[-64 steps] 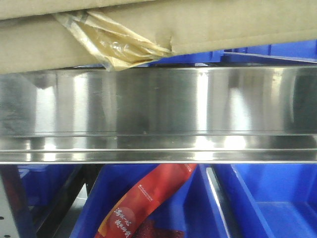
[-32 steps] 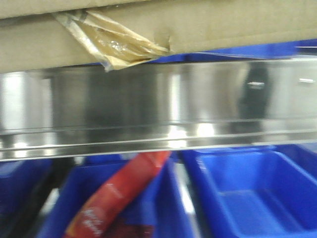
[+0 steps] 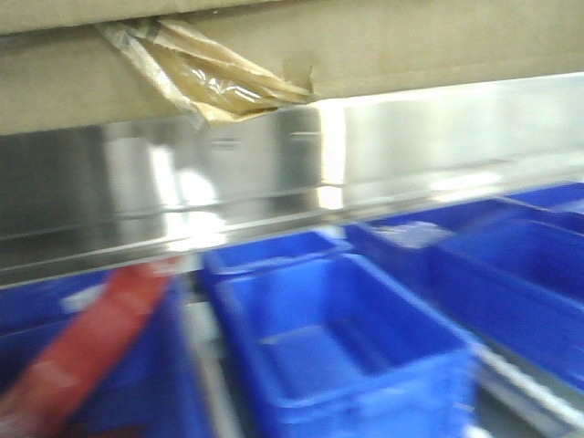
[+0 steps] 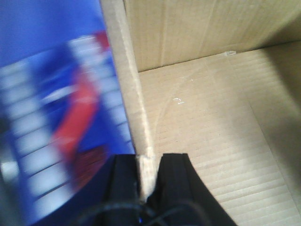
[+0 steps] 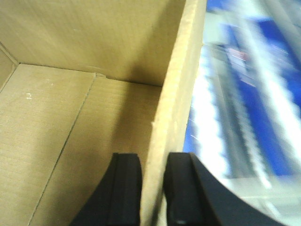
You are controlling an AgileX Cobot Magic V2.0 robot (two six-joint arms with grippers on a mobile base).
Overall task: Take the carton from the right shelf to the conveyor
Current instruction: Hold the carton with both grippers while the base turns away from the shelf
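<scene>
The brown carton (image 3: 411,50) fills the top of the front view, with a wad of yellowish tape (image 3: 214,78) hanging from its lower edge. Below it runs the shelf's shiny steel rail (image 3: 274,173), tilted and blurred. My left gripper (image 4: 148,162) is shut on the carton's left wall (image 4: 129,94), one finger inside, one outside. My right gripper (image 5: 153,162) is shut on the carton's right wall (image 5: 181,84) the same way. Both wrist views look into the carton's bare inside (image 4: 207,122). The conveyor is out of view.
Blue plastic bins (image 3: 347,338) sit under the rail, blurred by motion. A red printed pouch (image 3: 91,338) lies at the lower left. Outside the carton walls, both wrist views show streaked blue and white shapes (image 5: 244,94).
The rail, bins and red pouch have swept leftward and tilted across the front view, while the carton stays fixed at the top. Both grippers keep their hold.
</scene>
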